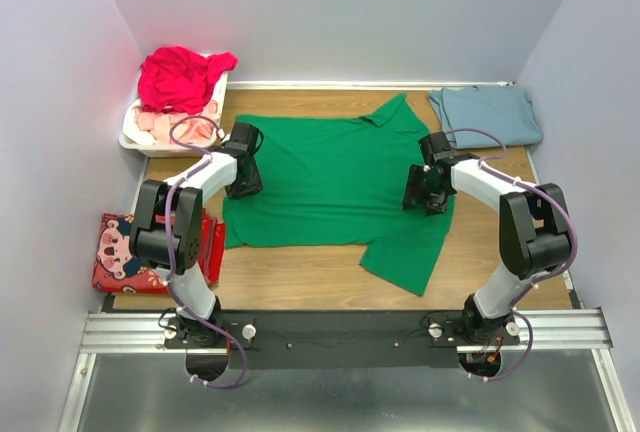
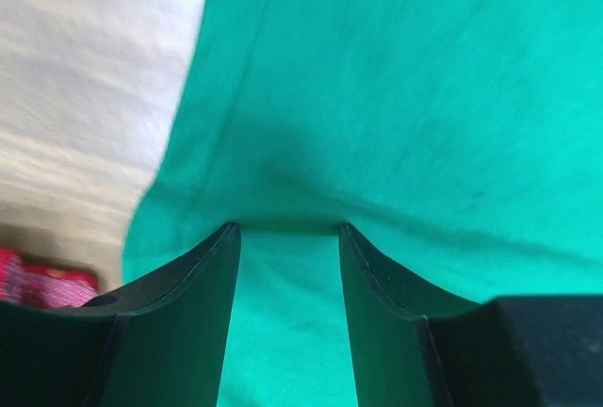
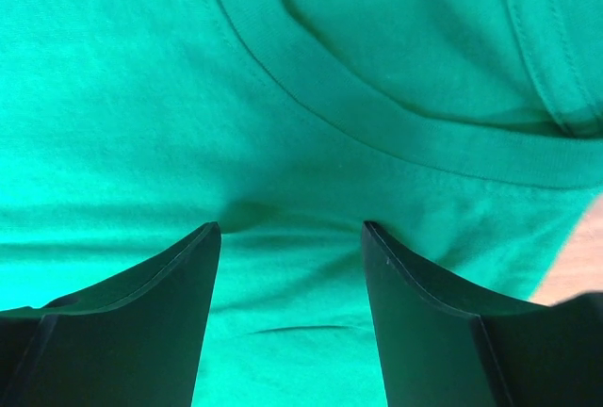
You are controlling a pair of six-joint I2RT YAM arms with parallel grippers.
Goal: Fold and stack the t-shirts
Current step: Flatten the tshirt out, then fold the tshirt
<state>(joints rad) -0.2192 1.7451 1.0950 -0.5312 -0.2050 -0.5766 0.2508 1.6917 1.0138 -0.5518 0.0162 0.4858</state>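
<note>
A bright green t-shirt [image 1: 330, 182] lies spread flat across the middle of the table, one sleeve pointing to the back and the other to the front right. My left gripper [image 1: 243, 180] is open with its tips moving just above the shirt's left edge [image 2: 396, 96]; green cloth shows between the fingers [image 2: 193, 313]. My right gripper [image 1: 425, 192] is open too, its tips down on the cloth just below the ribbed collar [image 3: 424, 134]. A dusty blue-grey t-shirt [image 1: 487, 115] lies folded at the back right. Magenta-red [image 1: 180, 74] and pale pink [image 1: 178, 128] t-shirts sit in the basket.
The white plastic basket [image 1: 132, 138] stands at the back left corner. A red patterned cloth item [image 1: 115, 252] lies by the left wall near the left arm's base, and it also shows in the left wrist view [image 2: 42, 280]. Bare wooden table [image 1: 300, 277] lies in front of the shirt.
</note>
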